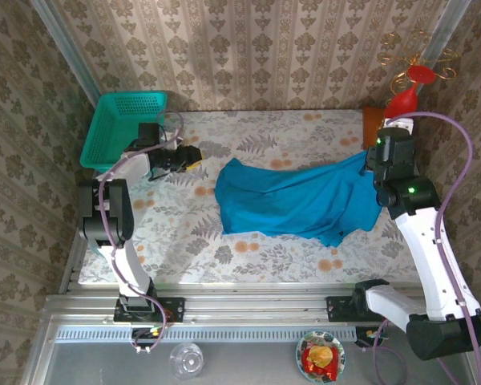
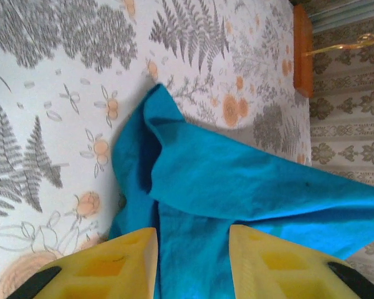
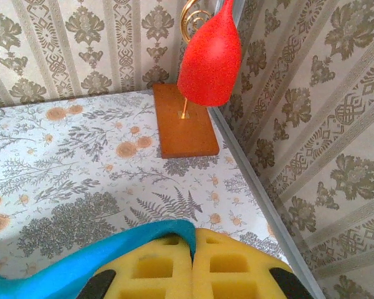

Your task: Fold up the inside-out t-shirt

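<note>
Looking down from above, we see the inside-out t-shirt (image 1: 293, 200) lying across the middle and right of the floral surface (image 1: 256, 257). It is a plain bright blue sheet of cloth. Its left edge is bunched near the centre, and its right end is drawn up off the surface toward the right arm.

The right fingers (image 3: 156, 268) are pressed together with a hem of the blue cloth pinched in the seam between them. From there the cloth drapes away to the left over one yellow pad. Beyond them, in the far right corner, a red ornament (image 3: 209, 56) on a gold wire rises from a wooden base (image 3: 184, 121) that sits against the wall.

The left fingers (image 2: 121, 261) stand apart with a clear gap between the two yellow pads. Through that gap we see a folded, peaked corner of the shirt lying ahead on the surface. From above, they hang just left of the shirt's left edge and do not touch it. A teal mesh basket (image 1: 124, 124) sits behind them at the far left corner.
</note>
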